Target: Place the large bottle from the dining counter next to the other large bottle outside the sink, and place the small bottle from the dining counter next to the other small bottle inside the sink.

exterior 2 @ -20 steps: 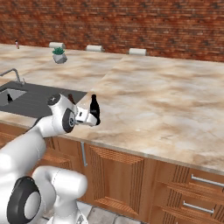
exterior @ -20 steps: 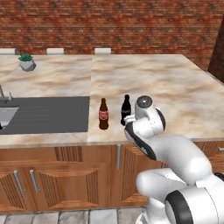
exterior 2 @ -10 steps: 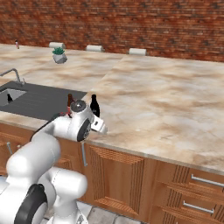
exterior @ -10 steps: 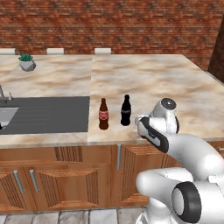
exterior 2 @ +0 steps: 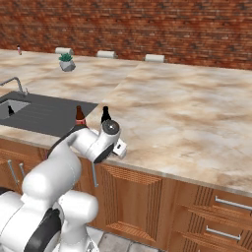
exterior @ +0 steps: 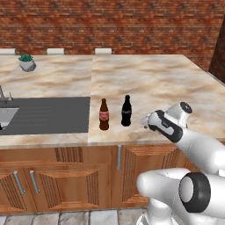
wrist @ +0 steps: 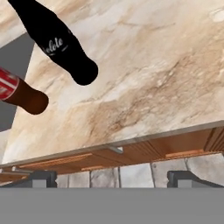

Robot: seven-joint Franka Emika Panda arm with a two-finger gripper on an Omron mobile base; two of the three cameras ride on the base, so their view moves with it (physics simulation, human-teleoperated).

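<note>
The large bottle (exterior: 126,111), near-black and cola-style, stands upright on the dining counter (exterior: 149,83), just right of the sink's dark surround (exterior: 48,115). Close on its left stands a brown bottle with a red label (exterior: 104,115). My gripper (exterior: 145,122) hangs open and empty a short way right of the black bottle, not touching it. In the hand view the black bottle (wrist: 61,41) and the brown bottle (wrist: 19,92) lie at the upper left, beyond my gripper (wrist: 114,178). The sink (exterior 2: 6,103) holds a short black bottle (exterior 2: 11,111).
A potted plant (exterior: 27,63) sits at the counter's back left. A chrome faucet (exterior 2: 15,81) rises behind the basin. A tiny pinkish thing (exterior 2: 18,49) stands far back left, too small to identify. Wooden cabinet fronts (exterior: 79,184) run below the counter edge.
My hand has drawn away to the right from the black bottle, which stays standing beside the brown one. The jaws were open throughout.
</note>
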